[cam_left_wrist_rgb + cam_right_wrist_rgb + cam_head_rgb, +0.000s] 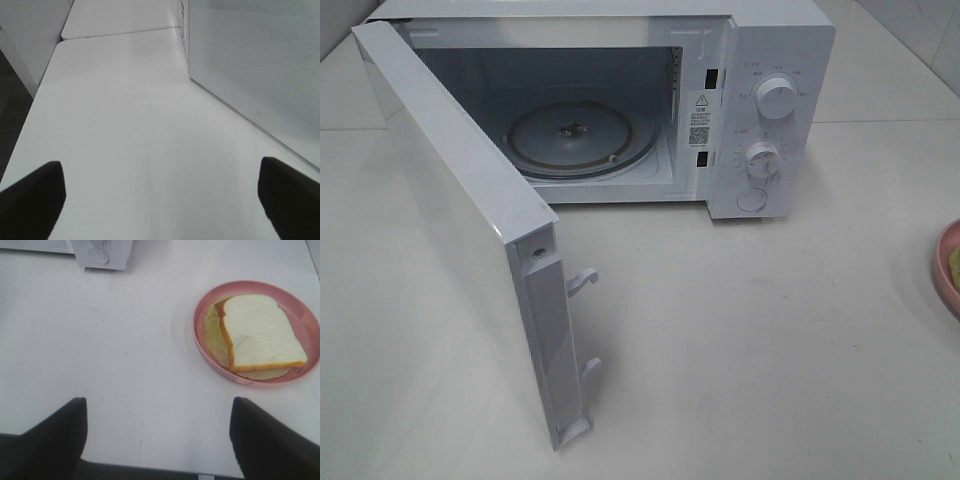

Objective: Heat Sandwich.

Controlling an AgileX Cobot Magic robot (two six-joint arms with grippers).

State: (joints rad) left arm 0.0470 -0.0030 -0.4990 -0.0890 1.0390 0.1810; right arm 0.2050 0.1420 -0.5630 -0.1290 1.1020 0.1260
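On white tabletop (740, 330), boxy white microwave (760, 110) standing with hinged door (450, 220) swung wide, glass turntable (582, 140) sitting bare inside. White-bread sandwich (260, 332) with pale green lettuce lying on round pink plate (205, 347), well right of oven, untouched. Left gripper (160, 200) hovering beside door, fingers spread, gripping nothing. Right gripper (157, 440) likewise gaping, near plate, not touching. Judging: door-opening done; lifting plate, loading, closing, setting dial all remaining.

The sandwich (260, 332) lies flat on a round pink plate (206, 347), a pale white bread slice with a golden-brown crust on top and light green lettuce poking out beneath its edges. It sits slightly off-centre on the plate, untouched by anything.
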